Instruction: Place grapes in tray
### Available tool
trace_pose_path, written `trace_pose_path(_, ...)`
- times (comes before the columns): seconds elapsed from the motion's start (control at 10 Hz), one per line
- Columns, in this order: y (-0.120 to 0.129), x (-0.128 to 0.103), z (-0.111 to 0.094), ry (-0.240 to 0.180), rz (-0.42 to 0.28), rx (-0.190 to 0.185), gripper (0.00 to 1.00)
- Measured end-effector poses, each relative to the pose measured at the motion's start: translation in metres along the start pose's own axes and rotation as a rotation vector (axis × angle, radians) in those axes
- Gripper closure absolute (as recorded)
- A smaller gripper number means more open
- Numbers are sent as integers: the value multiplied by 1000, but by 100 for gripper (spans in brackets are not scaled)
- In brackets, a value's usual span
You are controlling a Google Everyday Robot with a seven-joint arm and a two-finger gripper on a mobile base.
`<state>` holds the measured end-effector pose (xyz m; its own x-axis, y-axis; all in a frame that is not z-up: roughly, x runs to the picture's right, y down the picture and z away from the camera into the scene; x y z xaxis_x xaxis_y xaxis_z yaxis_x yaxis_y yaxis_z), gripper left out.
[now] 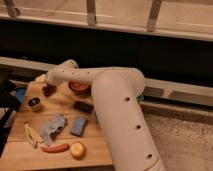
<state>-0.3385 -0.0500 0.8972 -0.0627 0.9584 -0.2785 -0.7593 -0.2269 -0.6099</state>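
Note:
The grapes (48, 90) are a small dark reddish-purple bunch lying at the back left of the wooden table (100, 150). My gripper (46, 81) is at the end of the white arm (85, 75), which reaches left across the table. The gripper is right over the far side of the grapes. The green tray is almost wholly hidden behind the arm's thick body; only a dark green sliver (142, 96) shows at the arm's right edge.
A round red-brown bowl (79, 87) sits behind the arm, with a dark block (83, 106) in front of it. A metal cup (34, 104), grey cloth (52, 126), blue sponge (78, 125), banana (31, 135), red sausage-like item (55, 148) and orange fruit (77, 149) lie nearer the front.

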Motion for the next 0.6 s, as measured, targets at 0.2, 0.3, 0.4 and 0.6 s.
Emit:
trace_pose_path(0.2,-6,-2,8,5,18,-7,20)
trace_pose_path(0.3,-7,-3,12,11,18,-7,20)
trace_pose_path(0.4,-6,-4,15,17,17,-6,20)
trace_pose_path(0.6,-9,-7,25,36,15,0,20)
